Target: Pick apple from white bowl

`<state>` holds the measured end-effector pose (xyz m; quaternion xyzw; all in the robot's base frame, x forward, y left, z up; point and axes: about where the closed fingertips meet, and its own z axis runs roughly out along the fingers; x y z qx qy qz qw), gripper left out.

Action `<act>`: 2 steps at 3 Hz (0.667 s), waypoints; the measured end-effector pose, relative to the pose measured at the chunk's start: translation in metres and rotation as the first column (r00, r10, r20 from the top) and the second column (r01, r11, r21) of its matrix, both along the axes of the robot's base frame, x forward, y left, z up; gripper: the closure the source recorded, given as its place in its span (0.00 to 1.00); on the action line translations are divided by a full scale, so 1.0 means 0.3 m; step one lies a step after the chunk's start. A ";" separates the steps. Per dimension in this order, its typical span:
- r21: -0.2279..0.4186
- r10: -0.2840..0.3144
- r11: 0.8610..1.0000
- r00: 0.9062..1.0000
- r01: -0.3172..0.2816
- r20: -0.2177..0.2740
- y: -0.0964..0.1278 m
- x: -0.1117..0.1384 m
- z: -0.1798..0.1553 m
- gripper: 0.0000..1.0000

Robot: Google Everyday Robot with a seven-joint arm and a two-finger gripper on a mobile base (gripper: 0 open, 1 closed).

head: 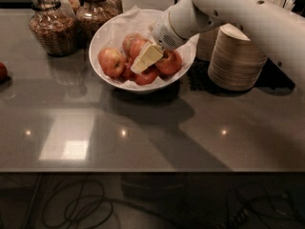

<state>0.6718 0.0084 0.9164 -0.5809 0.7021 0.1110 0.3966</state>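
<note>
The camera view looks down on a glossy grey surface (pixel 157 128). The white bowl (pixel 99 36), lined with crumpled white paper (pixel 125 22), stands towards the back. The robot's arm (pixel 238 13) reaches in from the upper right, and its hand (pixel 147 57) is down inside the bowl, among the fruit near the middle. I cannot tell how far the hand is open or whether it has hold of anything, because its pale front hides what is beneath.

The apple (pixel 170 62), round and evenly red-orange, lies in the bowl right against the hand's right side, near the bowl's right wall.

At least five apples show in the bowl:
- the apple already named
- a large apple on the left (pixel 111 61), well clear of the hand
- a back apple (pixel 134 44), partly covered by the hand
- a front apple (pixel 145 76), just under the hand's tip
- a small one (pixel 126 73), wedged between the left and front apples

A red round thing (pixel 2 72) is cut off by the left edge.

Two glass jars (pixel 51 26) (pixel 96 11) with brownish contents stand left of and behind the bowl. Two stacks of tan disposable bowls (pixel 237 58) (pixel 209 42) stand upside down to the right, on a dark mat (pixel 199 75).
</note>
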 end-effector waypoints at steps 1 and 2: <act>0.000 0.000 1.000 1.000 0.000 0.000 0.000 0.000 0.000 0.42; 0.000 0.000 1.000 1.000 0.000 0.000 0.000 0.000 0.000 0.66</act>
